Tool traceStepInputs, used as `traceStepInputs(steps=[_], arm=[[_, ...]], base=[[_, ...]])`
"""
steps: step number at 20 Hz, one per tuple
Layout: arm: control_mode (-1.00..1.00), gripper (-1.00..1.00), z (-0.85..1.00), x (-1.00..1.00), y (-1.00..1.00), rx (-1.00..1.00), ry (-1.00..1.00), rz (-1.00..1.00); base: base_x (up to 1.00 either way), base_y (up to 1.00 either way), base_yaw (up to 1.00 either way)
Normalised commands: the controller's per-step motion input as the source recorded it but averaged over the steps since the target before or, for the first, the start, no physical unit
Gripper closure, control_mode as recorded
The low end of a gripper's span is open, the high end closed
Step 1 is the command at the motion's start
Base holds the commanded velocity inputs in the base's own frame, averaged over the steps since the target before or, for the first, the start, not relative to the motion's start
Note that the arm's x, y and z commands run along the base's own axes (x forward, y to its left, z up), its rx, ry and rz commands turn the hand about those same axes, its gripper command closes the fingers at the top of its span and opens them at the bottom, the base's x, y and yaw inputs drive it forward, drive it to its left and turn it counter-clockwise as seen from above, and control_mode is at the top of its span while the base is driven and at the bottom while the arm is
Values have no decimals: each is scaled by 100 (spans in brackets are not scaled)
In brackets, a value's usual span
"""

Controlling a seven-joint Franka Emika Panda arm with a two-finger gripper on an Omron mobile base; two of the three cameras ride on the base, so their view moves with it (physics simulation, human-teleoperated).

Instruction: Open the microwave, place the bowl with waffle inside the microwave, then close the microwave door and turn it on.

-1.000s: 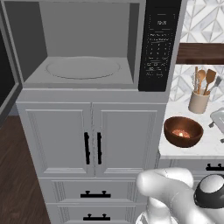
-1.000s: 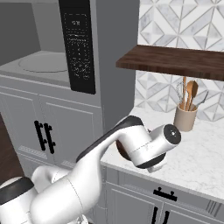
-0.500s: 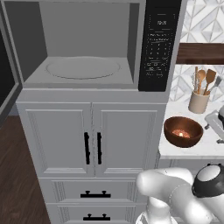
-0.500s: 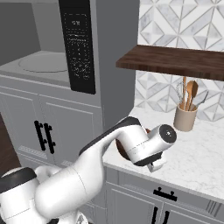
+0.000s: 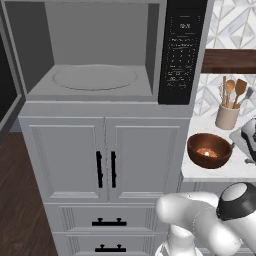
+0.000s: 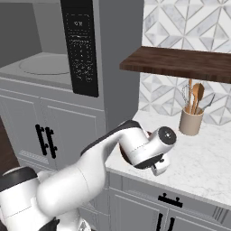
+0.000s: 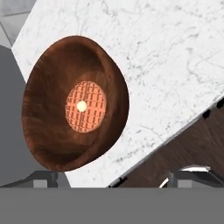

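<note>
The microwave (image 5: 95, 77) stands open, showing its grey cavity and round turntable, with the black keypad panel (image 5: 182, 50) on its right. The microwave door (image 5: 12, 107) is swung out at the far left. The reddish-brown bowl (image 5: 209, 150) sits on the marble counter with a round waffle (image 7: 85, 106) in its bottom. My gripper (image 7: 118, 177) hangs over the counter just right of the bowl, open, with nothing between its fingers. In the hand view the bowl (image 7: 74, 109) lies ahead and to the left. My arm (image 6: 135, 149) covers most of the bowl in the right base view.
A beige crock (image 6: 190, 121) with wooden utensils stands at the back of the marble counter (image 6: 198, 167), under a dark wooden shelf (image 6: 180, 63). Grey cabinet doors (image 5: 105, 160) and drawers sit below the microwave.
The hand has shifted slightly left towards the bowl and the elbow has risen a little. The jaws stay open and the bowl has not moved.
</note>
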Motion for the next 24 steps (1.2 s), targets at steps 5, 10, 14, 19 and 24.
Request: traceStepInputs(steps=[5,10,14,19,24], arm=[[-100,-100,-6,14,7,-10,5,0],[-100,-100,-21,14,8,-16,10,0],[-100,-100,-25,24,6,-15,14,0],[-100,-100,-24,30,0,-9,15,0],[-100,-100,-20,36,0,-2,19,0]], base=[[0,0,0],[0,0,0],[0,0,0],[0,0,0],[0,0,0]])
